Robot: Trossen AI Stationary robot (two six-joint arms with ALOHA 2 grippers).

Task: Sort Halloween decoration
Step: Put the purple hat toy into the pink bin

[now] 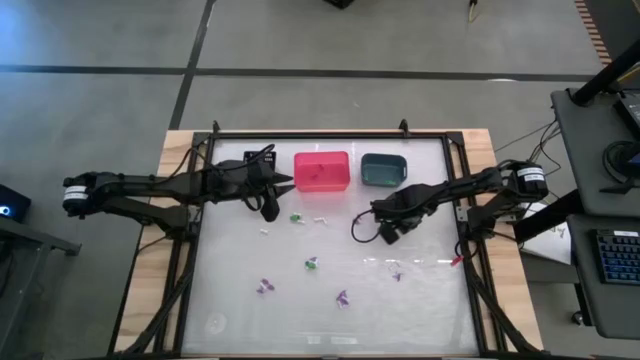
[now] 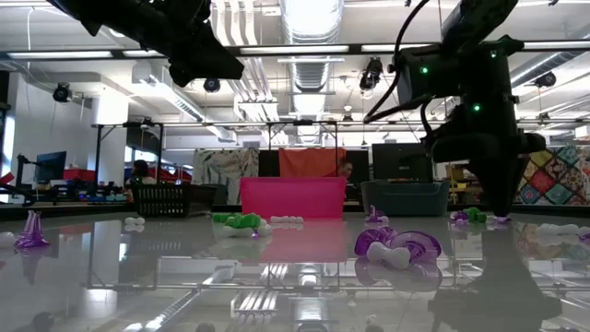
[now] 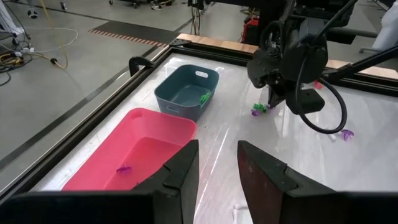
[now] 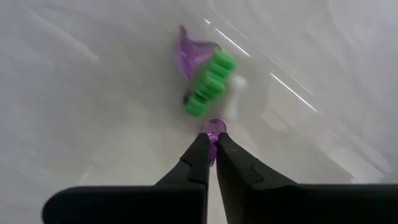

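Observation:
Small green, purple and white trinkets lie scattered on the glossy table, such as a green one (image 1: pixel 297 217), a purple one (image 1: pixel 342 298) and another purple one (image 2: pixel 396 244). My right gripper (image 4: pixel 213 138) is low over the table's middle right (image 1: pixel 390 230), shut on a tiny purple trinket. Just beyond its tips lie a green trinket (image 4: pixel 208 84), a purple one (image 4: pixel 189 53) and a white one (image 4: pixel 236 84). My left gripper (image 3: pixel 217 168) is open and empty, hovering just left of the pink bin (image 1: pixel 322 170). My right gripper pinches a tiny purple trinket (image 4: pixel 213 127) between the very tips of its two fingers, coming at it from above and pointing down. Only a small purple nub shows past the fingertips. Whether the trinket still rests on the table, I cannot tell.
Three bins stand in a row along the far edge: a black one (image 1: pixel 255 158) partly under the left arm, the pink one (image 3: pixel 149 155) holding a purple trinket (image 3: pixel 124 168), and a teal one (image 3: pixel 186 93) holding a green trinket (image 3: pixel 204 96). A black frame (image 1: pixel 465 250) borders the table.

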